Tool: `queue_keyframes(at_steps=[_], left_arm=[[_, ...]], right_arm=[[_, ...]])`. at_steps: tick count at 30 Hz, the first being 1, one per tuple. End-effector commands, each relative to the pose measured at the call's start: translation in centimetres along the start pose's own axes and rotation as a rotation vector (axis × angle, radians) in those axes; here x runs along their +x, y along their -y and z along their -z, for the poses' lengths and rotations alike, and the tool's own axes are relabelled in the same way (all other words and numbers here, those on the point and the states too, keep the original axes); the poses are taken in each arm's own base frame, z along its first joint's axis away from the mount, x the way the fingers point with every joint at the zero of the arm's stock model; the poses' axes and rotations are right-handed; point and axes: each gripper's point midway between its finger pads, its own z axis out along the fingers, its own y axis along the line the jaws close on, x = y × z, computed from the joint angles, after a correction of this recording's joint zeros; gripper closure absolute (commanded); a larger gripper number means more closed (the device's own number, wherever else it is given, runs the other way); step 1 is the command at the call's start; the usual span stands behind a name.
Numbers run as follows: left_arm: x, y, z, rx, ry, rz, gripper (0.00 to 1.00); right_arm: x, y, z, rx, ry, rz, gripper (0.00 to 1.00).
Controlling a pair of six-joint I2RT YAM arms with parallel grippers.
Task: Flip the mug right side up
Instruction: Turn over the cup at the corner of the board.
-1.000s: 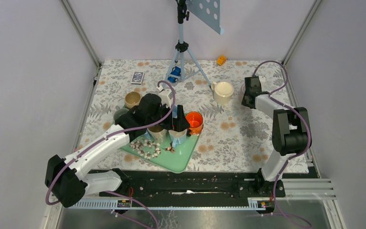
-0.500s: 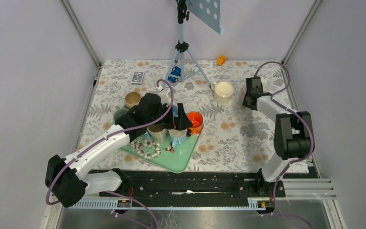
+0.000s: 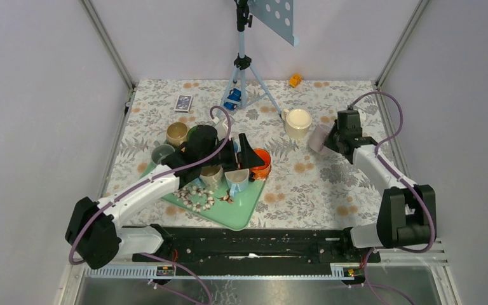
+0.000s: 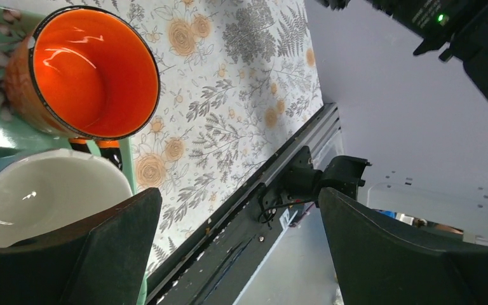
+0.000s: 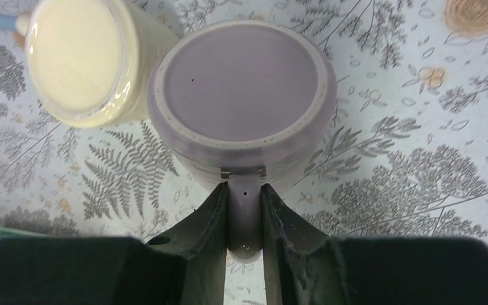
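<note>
Overhead view: bright, even, diffuse light. I see only faint, soft shadows on the worktop [image 3: 318,184] under the arms. Detail is crisp, with no motion blur.

Left wrist view: white glare streaks inside the orange mug [image 4: 95,70] and a small glint on the white cup [image 4: 44,190]. The left claw [image 4: 238,194] reads dark and soft-edged close to the lens.

Right wrist view: the lilac mug [image 5: 241,89] base is sharp, and there is a glint on the cream mug [image 5: 79,60] rim. The right claw [image 5: 244,190] darkens to a featureless mass at the bottom edge.
</note>
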Motion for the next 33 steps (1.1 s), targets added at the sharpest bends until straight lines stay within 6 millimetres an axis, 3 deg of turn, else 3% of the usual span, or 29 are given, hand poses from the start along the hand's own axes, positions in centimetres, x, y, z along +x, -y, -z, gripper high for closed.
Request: queue_keyframes(at_steps=[1,8,16,24,33], left_arm=[[-0.8,1.9,-0.7,0.111,0.019,0.052,0.01],[-1.2,2.3,-1.0,0.125,0.023,0.071,0.01],[-0.9,3.5,-1.7,0.140,0.017,0.095,0.01],[-0.2,4.1,-4.6,0.083,0.008,0.159,0.02],[-2.5,5.9,-8.4,0.085,0.016,0.357,0.08]], right_arm=[[-1.0,-2.7,2.1,-0.142,0.050,-0.080,1.00],[-0.7,-3.7,3.8,-0.219,0.054,-0.141,1.00],[1.7,-4.4,4.7,-0.307,0.015,-0.279,1.00],[4.7,-3.7,5.2,-0.345,-0.018,-0.466,1.00],[6.3,-4.0,5.0,-0.389,-0.070,-0.703,1.00]])
